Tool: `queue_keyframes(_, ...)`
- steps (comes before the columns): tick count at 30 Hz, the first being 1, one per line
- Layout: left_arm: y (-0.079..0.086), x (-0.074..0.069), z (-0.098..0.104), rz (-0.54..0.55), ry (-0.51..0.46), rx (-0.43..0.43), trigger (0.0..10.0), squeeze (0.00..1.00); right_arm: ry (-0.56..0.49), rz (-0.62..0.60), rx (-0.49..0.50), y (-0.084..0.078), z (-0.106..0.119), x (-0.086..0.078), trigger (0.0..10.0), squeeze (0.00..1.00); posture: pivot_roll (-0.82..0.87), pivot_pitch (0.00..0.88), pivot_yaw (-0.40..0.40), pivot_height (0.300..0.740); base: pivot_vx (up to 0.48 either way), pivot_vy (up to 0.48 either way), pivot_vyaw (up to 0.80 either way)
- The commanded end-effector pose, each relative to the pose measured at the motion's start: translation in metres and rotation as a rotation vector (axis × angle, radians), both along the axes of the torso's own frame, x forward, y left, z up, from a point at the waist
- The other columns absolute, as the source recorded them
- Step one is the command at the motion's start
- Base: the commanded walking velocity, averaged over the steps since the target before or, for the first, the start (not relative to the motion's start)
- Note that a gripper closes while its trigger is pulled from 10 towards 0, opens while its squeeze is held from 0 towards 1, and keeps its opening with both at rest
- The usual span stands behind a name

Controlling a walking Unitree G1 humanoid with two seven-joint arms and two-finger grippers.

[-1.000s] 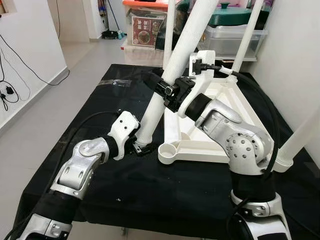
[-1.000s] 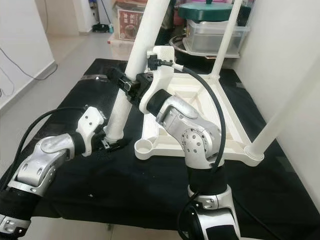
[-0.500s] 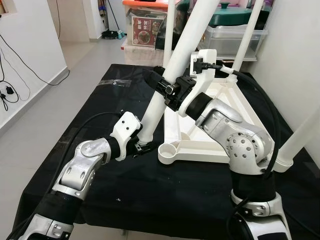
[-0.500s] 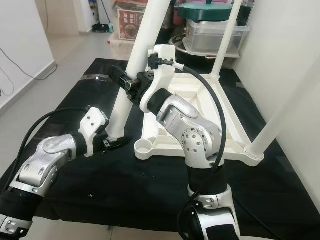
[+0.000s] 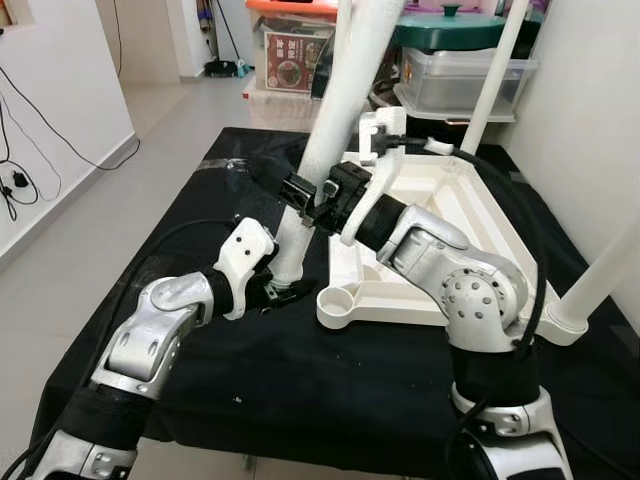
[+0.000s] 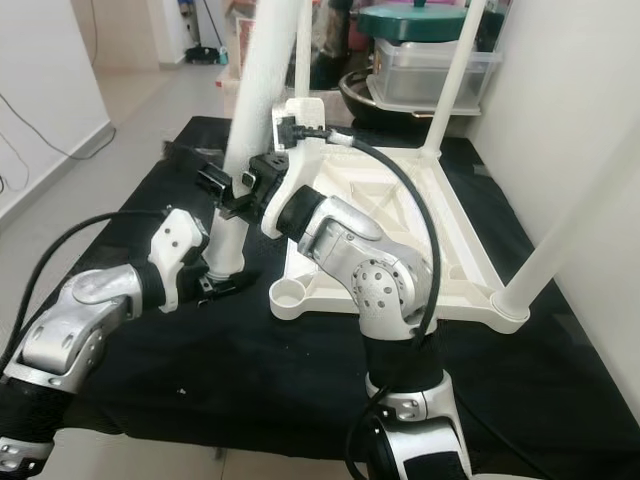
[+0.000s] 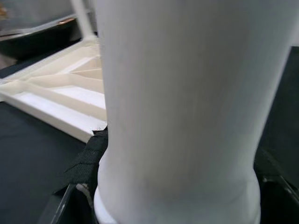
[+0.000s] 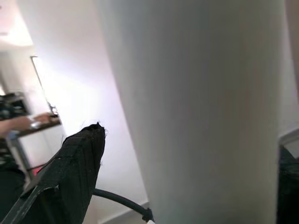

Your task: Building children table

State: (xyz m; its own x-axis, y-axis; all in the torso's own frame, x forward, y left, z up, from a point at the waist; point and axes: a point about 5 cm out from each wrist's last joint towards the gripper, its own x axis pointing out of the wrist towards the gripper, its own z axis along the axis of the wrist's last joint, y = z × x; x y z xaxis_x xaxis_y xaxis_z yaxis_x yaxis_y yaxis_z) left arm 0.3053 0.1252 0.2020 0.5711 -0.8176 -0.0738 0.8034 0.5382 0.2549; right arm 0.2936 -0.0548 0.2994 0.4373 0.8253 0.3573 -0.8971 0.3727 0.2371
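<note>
looking down at the black-covered table (image 5: 300, 400), i see the white children table top (image 5: 440, 215) lying upside down toward the table's right side, its ribbed underside facing up. three white legs already stand up out of its corners: one at the far left corner (image 5: 340, 60), one at the far right corner (image 5: 500, 70), and one at the near right corner (image 5: 600, 280). the near left corner has a bare round socket (image 5: 338, 298).

both grippers are on the loose leg (image 5: 330, 130), a thick white tube standing nearly upright, leaning a little toward the far right, its foot held above the black cloth just left of the bare socket and not in it.

left gripper (image 5: 275, 290) is clamped on the leg at its very bottom, black fingers (image 7: 86, 161) on either side of the flared end, clear of the cloth. left wrist view shows the leg close up between the fingers, with the upturned top behind it.

right gripper (image 5: 310, 190) is open around the same leg higher up, about mid-length, the arm reaching across over the near left corner of the top. in the right wrist view one black finger (image 8: 70, 172) sits beside the white tube.

beyond the table's far edge, stacked storage boxes (image 5: 460, 70) and a green lid (image 5: 450, 30). pale tiled floor (image 5: 120, 170) off the left edge.
</note>
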Motion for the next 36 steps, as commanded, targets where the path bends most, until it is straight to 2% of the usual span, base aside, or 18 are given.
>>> queue_keyframes(1, -0.004, -0.010, 0.001, -0.079, 0.019, -0.001, 10.0, 0.00, -0.036, 0.027, 0.041, -0.005, 0.004, -0.004, 10.0, 0.70, 0.03, 0.000, -0.047, 0.740, 0.000, 0.000, 0.00)
queue_keyframes(2, -0.004, -0.010, 0.001, -0.079, 0.019, -0.001, 10.0, 0.00, -0.036, 0.027, 0.041, -0.005, 0.004, -0.004, 10.0, 0.70, 0.03, 0.000, -0.047, 0.740, 0.000, 0.000, 0.00)
queue_keyframes(3, -0.011, -0.024, 0.002, -0.168, 0.067, -0.039, 10.0, 0.00, -0.057, 0.061, 0.052, -0.008, 0.002, -0.007, 10.0, 0.00, 0.03, 0.000, -0.048, 0.740, 0.000, 0.000, 0.00)
queue_keyframes(4, -0.011, -0.024, 0.002, -0.168, 0.067, -0.039, 10.0, 0.00, -0.057, 0.061, 0.052, -0.008, 0.002, -0.007, 10.0, 0.00, 0.03, 0.000, -0.048, 0.740, 0.000, 0.000, 0.00)
queue_keyframes(8, -0.023, -0.063, 0.005, -0.415, 0.194, -0.084, 10.0, 0.00, -0.132, 0.216, -0.004, -0.009, -0.005, -0.021, 10.0, 0.00, 0.05, 0.000, -0.053, 0.740, 0.000, 0.000, 0.00)
queue_keyframes(9, -0.023, -0.063, 0.005, -0.415, 0.194, -0.084, 10.0, 0.00, -0.132, 0.216, -0.004, -0.009, -0.005, -0.021, 10.0, 0.00, 0.05, 0.000, -0.053, 0.740, 0.000, 0.000, 0.00)
queue_keyframes(12, -0.020, -0.082, 0.007, -0.519, 0.263, -0.076, 10.0, 0.00, -0.183, 0.292, -0.053, -0.013, -0.010, -0.029, 10.0, 0.00, 0.06, 0.000, -0.054, 0.740, 0.000, 0.000, 0.00)
queue_keyframes(17, -0.013, -0.091, 0.011, -0.575, 0.311, -0.071, 10.0, 0.00, -0.213, 0.351, -0.077, -0.017, -0.012, -0.033, 10.0, 0.00, 0.06, 0.000, -0.051, 0.740, 0.000, 0.000, 0.00)
queue_keyframes(20, 0.002, -0.090, 0.008, -0.558, 0.333, 0.002, 10.0, 0.00, -0.218, 0.419, -0.096, -0.022, -0.012, -0.038, 10.0, 0.00, 0.06, 0.000, -0.050, 0.740, 0.000, 0.000, 0.00)
queue_keyframes(24, 0.012, -0.095, 0.008, -0.568, 0.375, 0.033, 10.0, 0.00, -0.203, 0.504, -0.087, -0.027, -0.010, -0.046, 10.0, 0.00, 0.07, 0.000, -0.052, 0.740, 0.000, 0.000, 0.00)
queue_keyframes(26, 0.015, -0.100, 0.008, -0.593, 0.407, 0.039, 10.0, 0.00, -0.171, 0.582, -0.059, -0.028, -0.010, -0.053, 10.0, 0.00, 0.07, 0.000, -0.052, 0.740, 0.000, 0.000, 0.00)
queue_keyframes(33, 0.017, -0.111, 0.006, -0.674, 0.491, 0.023, 10.0, 0.00, -0.133, 0.724, -0.016, -0.024, -0.011, -0.069, 10.0, 0.00, 0.05, 0.000, -0.047, 0.740, 0.000, 0.000, 0.00)
queue_keyframes(34, 0.018, -0.113, 0.005, -0.712, 0.510, 0.016, 10.0, 0.00, -0.125, 0.777, 0.013, -0.022, -0.009, -0.075, 10.0, 0.00, 0.05, 0.000, -0.047, 0.740, 0.000, 0.000, 0.00)
queue_keyframes(36, 0.019, -0.114, 0.005, -0.734, 0.519, 0.014, 10.0, 0.00, -0.113, 0.802, 0.042, -0.021, -0.007, -0.078, 10.0, 0.00, 0.05, 0.000, -0.047, 0.740, 0.000, 0.000, 0.00)
